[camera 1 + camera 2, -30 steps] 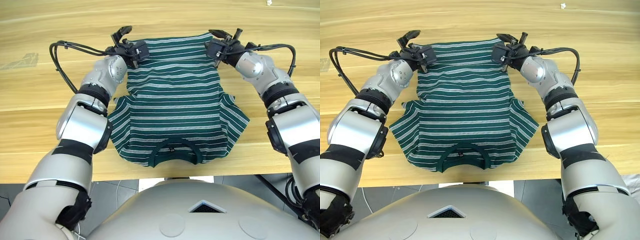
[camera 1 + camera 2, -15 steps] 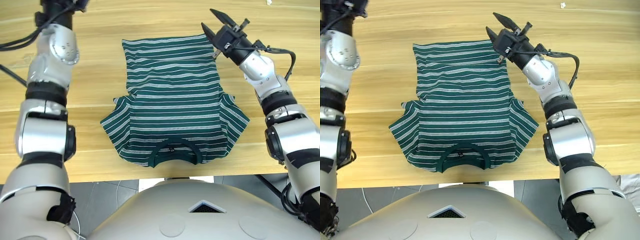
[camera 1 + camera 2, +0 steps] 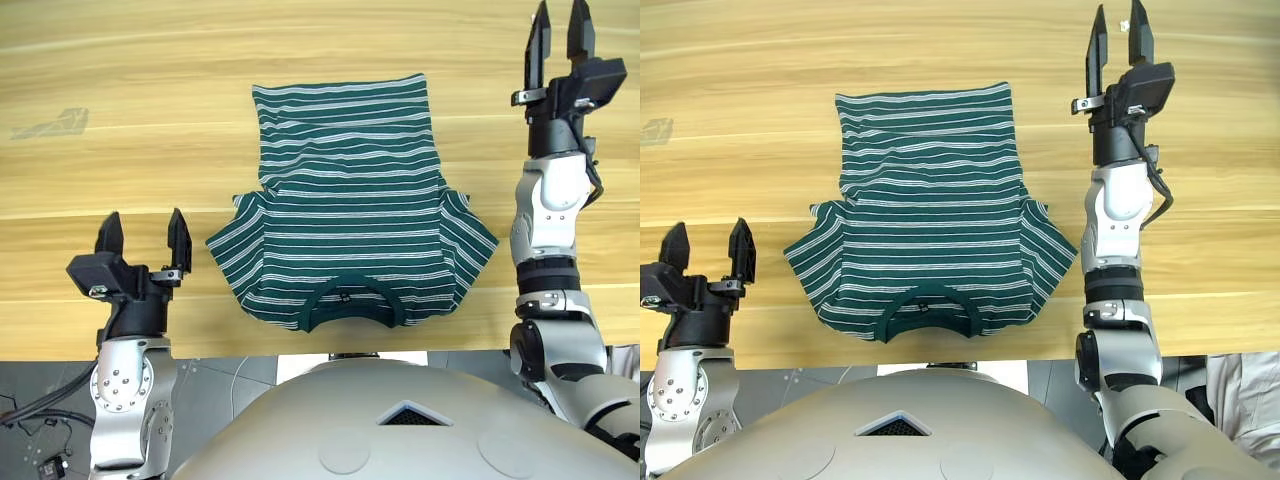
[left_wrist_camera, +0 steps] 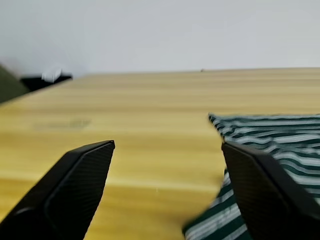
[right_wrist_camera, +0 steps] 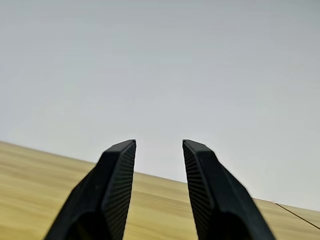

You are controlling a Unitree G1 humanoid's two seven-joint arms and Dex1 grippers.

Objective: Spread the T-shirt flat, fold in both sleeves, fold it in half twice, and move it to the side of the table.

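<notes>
- The T-shirt [image 3: 350, 230] is dark green with thin white stripes running across it. It lies spread on the wooden worktop [image 3: 150, 60], about midway between the two arms.
- Its collar [image 3: 348, 300] is toward the robot, close to the worktop's near edge. The straight hem [image 3: 340, 85] is on the far side.
- Both short sleeves are open. The left sleeve [image 3: 235, 240] and the right sleeve [image 3: 470, 235] each fan out to their own side.
- The body narrows toward the hem, with shallow wrinkles across the cloth and small folds where the sleeves join.
- The left gripper [image 3: 144, 222] is near the worktop's front edge, beside the left sleeve but apart from it. Its fingers [image 4: 75, 185] are spread wide and hold nothing.
- The right gripper [image 3: 560, 15] is held to the right of the hem's corner, apart from the cloth. Its ribbed fingers [image 5: 115, 185] have a moderate gap between them and hold nothing.
</notes>
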